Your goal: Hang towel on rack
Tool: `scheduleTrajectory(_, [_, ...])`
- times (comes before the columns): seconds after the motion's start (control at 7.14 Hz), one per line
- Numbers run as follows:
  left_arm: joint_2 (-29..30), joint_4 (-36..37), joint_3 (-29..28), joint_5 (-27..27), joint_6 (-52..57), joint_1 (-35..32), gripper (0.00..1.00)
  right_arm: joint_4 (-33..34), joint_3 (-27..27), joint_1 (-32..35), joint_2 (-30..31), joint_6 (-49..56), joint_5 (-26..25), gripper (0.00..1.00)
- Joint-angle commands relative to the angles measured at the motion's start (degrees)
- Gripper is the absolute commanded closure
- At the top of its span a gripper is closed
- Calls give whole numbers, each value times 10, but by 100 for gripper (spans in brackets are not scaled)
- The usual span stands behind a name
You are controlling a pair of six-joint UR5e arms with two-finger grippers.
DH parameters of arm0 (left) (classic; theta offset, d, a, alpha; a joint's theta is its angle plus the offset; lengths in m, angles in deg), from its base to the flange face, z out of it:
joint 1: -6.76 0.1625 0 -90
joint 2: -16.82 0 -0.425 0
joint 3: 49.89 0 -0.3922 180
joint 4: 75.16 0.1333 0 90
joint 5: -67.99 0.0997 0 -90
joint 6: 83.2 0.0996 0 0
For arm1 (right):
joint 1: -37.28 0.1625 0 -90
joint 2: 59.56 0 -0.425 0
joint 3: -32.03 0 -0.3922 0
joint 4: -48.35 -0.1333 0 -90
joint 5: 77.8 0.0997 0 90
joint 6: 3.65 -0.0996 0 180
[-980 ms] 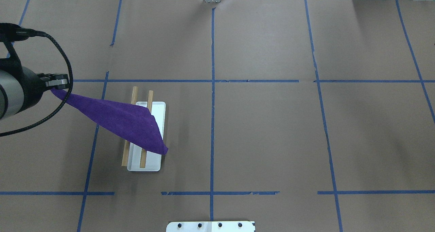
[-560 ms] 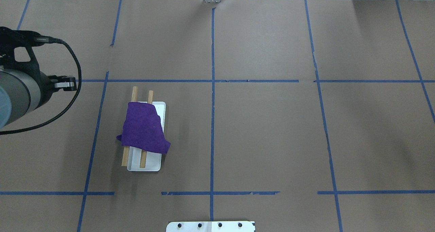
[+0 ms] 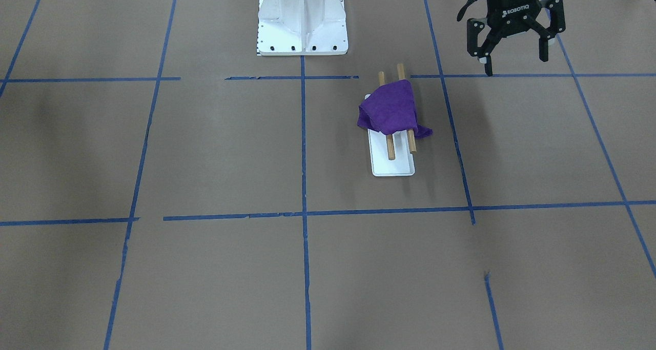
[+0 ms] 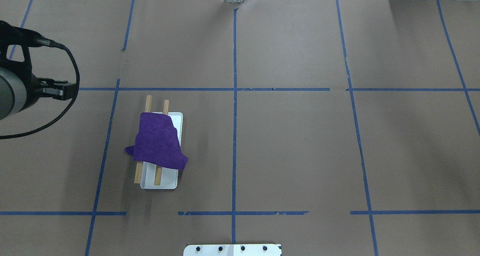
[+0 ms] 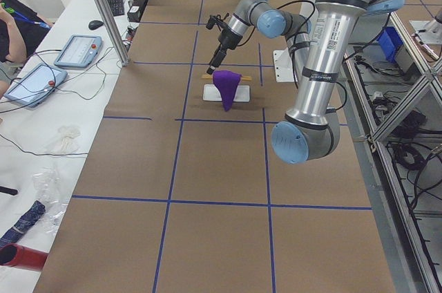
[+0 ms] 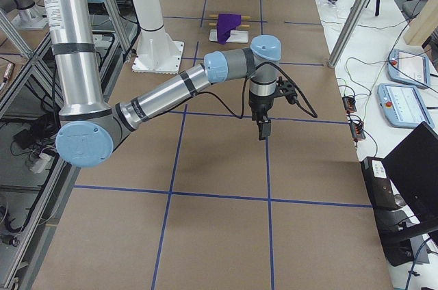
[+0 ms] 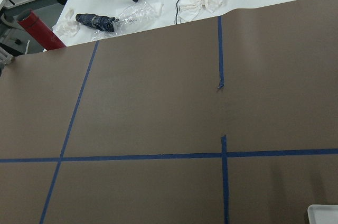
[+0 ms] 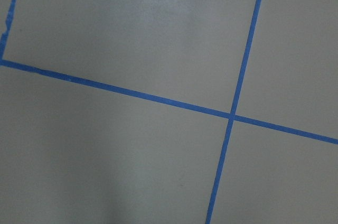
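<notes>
The purple towel [image 4: 157, 143] lies draped over both wooden dowels of the rack [image 4: 148, 102], covering their middle, and one corner hangs off the left side. The rack's white base [image 4: 167, 181] sits on the brown table. Towel [image 3: 392, 109] and base [image 3: 392, 166] also show in the front view. My left gripper [image 3: 514, 58] is open and empty, raised well away from the rack; in the overhead view it [image 4: 69, 91] is at the left edge. My right gripper [image 6: 262, 129] shows only in the right side view, pointing down over the table; I cannot tell whether it is open.
The large white bolted pedestal [image 3: 302, 17] stands behind the rack at the robot's side. Blue tape lines cross the brown table cover. Tablets and cables lie on the operators' white table [image 5: 41, 79] beyond the far edge.
My left gripper let go of the towel's corner and drew back to the left. The towel dropped onto the two dowels, its left corner sagging a little further.
</notes>
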Motion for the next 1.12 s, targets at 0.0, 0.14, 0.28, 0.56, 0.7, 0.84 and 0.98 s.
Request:
scheduleTrajectory(0.0, [1, -70, -57, -142, 209, -135, 0, -2, 26, 37, 27, 71, 39, 0])
scheduleTrajectory(0.14, [1, -104, -115, -214, 304, -215, 0, -2, 56, 67, 35, 121, 68, 0])
scheduleTrajectory(0.28, [-1, -143, -187, -276, 387, -285, 0, -17, 82, 91, 48, 135, 89, 0])
scheduleTrajectory(0.56, [-4, -193, -332, -384, 513, -402, 0, -154, 191, 139, 83, 136, 139, 0])
scheduleTrajectory(0.7, [-12, -194, -390, -415, 538, -444, 0, -206, 222, 140, 84, 129, 147, 0])
scheduleTrajectory(0.84, [-46, -194, -416, -450, 544, -468, 0, -212, 219, 140, 85, 131, 131, 0])
scheduleTrajectory(0.98, [-90, -214, -442, -494, 544, -492, 0, -212, 208, 139, 86, 119, 134, 0])
